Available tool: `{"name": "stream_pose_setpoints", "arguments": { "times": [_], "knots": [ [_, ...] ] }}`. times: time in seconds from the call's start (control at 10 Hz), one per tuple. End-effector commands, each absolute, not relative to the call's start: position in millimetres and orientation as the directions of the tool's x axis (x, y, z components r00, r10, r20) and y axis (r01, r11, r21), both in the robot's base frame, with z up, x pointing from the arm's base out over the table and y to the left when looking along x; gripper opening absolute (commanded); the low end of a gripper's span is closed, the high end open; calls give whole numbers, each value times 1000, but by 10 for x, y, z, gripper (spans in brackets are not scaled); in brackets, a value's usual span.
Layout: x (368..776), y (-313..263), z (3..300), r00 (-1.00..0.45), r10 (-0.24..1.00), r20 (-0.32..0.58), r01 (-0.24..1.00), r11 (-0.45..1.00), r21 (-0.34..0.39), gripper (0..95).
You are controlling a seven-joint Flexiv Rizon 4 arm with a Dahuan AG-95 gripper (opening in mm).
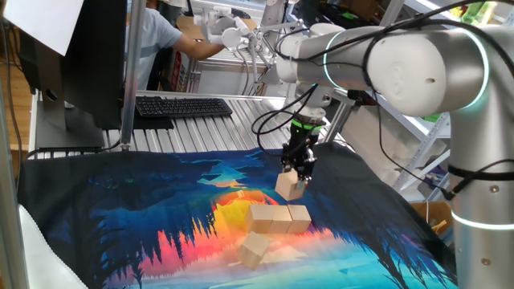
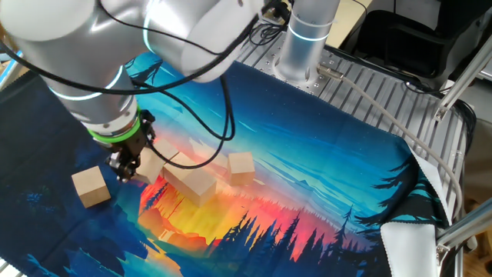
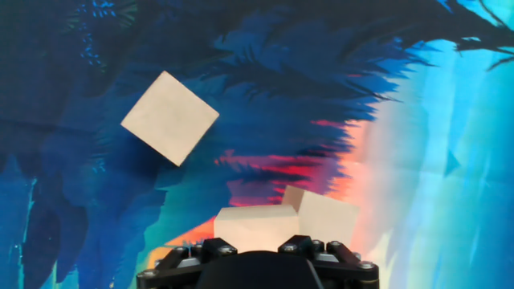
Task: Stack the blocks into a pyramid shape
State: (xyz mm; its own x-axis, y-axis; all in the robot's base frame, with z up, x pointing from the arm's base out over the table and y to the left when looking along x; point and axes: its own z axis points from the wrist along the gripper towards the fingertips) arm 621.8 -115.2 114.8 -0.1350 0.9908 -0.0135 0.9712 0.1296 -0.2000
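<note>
Currently, nearest one fixed view, a loose block lies on the cloth. Behind it sits the base row. Claw grips a carried block above it. Next: align over the row, lower, release.

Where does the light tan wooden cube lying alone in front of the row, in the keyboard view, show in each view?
One fixed view: the tan wooden cube, low centre, before the row of cubes.
The other fixed view: near centre, right of that row.
Hand view: I cannot find it.
Shared landmark: the printed cloth and its orange glow.
</note>
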Motion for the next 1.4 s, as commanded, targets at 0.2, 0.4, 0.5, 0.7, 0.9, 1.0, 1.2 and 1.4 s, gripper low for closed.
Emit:
{"name": "stream_pose_setpoints", "arguments": {
  "times": [0.2, 0.4, 0.5, 0.7, 0.9, 1.0, 1.2, 1.4],
  "knots": [
    [6112, -1152, 1236, -83, 996, -27, 977, 76, -201, 0],
    [6046, -1222, 1284, -35, 999, -25, 979, 29, -200, 0],
    [6033, -1226, 1283, -22, 999, -28, 980, 16, -199, 0],
    [5970, -1233, 1262, -28, 999, -29, 980, 22, -196, 0],
    [5905, -1190, 1262, -44, 999, -32, 981, 37, -191, 0],
    [5890, -1180, 1262, -50, 998, -28, 982, 44, -184, 0],
    [5883, -1170, 1263, -100, 995, -7, 985, 98, -143, 0],
    [5890, -1173, 1256, -120, 992, 43, 984, 124, -125, 0]
  ]
}}
